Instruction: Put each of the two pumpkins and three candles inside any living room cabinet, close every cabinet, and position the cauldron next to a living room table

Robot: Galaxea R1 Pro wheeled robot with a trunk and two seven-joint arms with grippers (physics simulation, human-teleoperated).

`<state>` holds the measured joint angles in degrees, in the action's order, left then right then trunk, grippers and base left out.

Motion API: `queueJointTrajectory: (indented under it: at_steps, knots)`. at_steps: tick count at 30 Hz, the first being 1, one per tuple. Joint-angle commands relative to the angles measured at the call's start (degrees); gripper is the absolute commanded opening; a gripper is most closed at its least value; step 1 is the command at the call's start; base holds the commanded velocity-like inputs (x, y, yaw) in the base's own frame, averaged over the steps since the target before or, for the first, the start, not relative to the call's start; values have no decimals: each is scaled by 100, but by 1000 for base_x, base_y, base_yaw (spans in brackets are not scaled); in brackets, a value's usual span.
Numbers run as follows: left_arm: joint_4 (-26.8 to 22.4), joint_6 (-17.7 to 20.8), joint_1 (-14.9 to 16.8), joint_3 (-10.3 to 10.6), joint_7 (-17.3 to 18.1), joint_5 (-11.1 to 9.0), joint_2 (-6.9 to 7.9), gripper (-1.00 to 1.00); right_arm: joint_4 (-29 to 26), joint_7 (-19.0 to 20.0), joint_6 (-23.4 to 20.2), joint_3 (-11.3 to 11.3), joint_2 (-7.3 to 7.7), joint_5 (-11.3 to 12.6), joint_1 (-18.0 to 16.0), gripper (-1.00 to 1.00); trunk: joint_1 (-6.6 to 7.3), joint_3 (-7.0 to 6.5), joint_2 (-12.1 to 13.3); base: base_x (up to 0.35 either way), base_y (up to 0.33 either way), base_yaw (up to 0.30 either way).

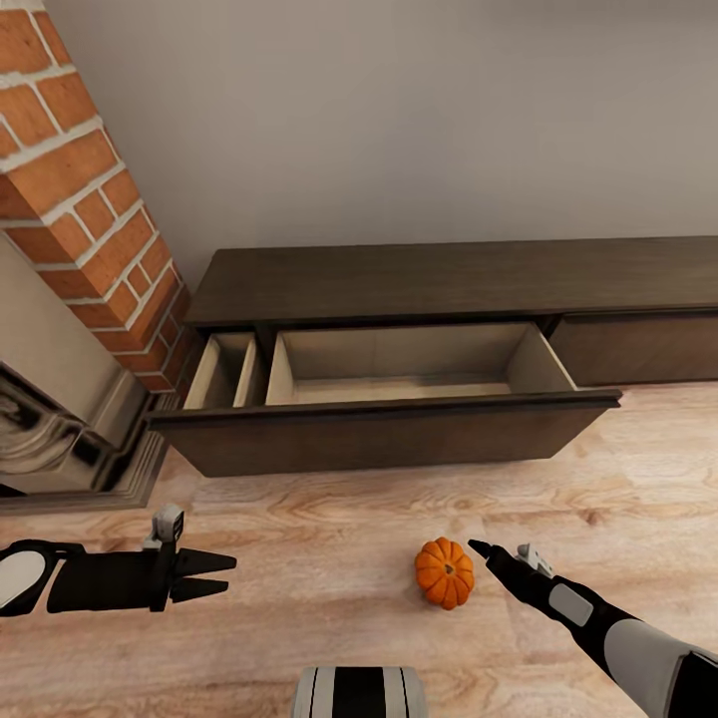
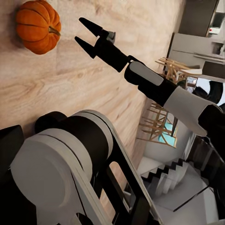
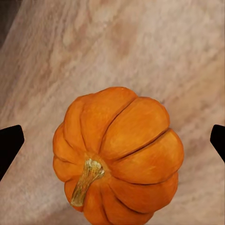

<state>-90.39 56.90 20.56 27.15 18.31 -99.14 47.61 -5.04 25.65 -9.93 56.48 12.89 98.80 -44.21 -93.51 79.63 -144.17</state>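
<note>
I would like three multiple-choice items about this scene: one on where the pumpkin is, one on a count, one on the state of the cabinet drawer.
1. Where is the pumpkin?
A. on the wooden floor
B. inside the drawer
C. on the cabinet top

2. How many pumpkins are in the head view?
A. three
B. one
C. two

3. How is the wide drawer of the cabinet?
A. shut
B. removed
C. pulled open, nothing visible inside

Answers: 1 A, it rests on the planks near the right gripper. 2 B, a single orange one shows. 3 C, its pale interior is exposed.
</note>
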Motion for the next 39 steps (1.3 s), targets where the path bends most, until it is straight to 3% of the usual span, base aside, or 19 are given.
queueJointTrajectory:
  at_steps: [1,21,27,39]
  knots:
    - [3,2,9,11,54,32,4,100,0,6,-26,38,3,60,-3,100,1,4,-2,1,1,0]
    - [-5,5,9,1,58,-27,8,100,-11,12,-26,66,2,58,-3,100,-48,425,-27,0,0,0]
    - [-7,5,9,9,58,-27,10,100,-12,18,40,322,1,62,-3,100,-48,425,-27,0,0,0]
    - [-12,5,9,10,58,-27,6,100,-75,100,182,380,-5,57,-1,100,-61,535,-34,0,0,0]
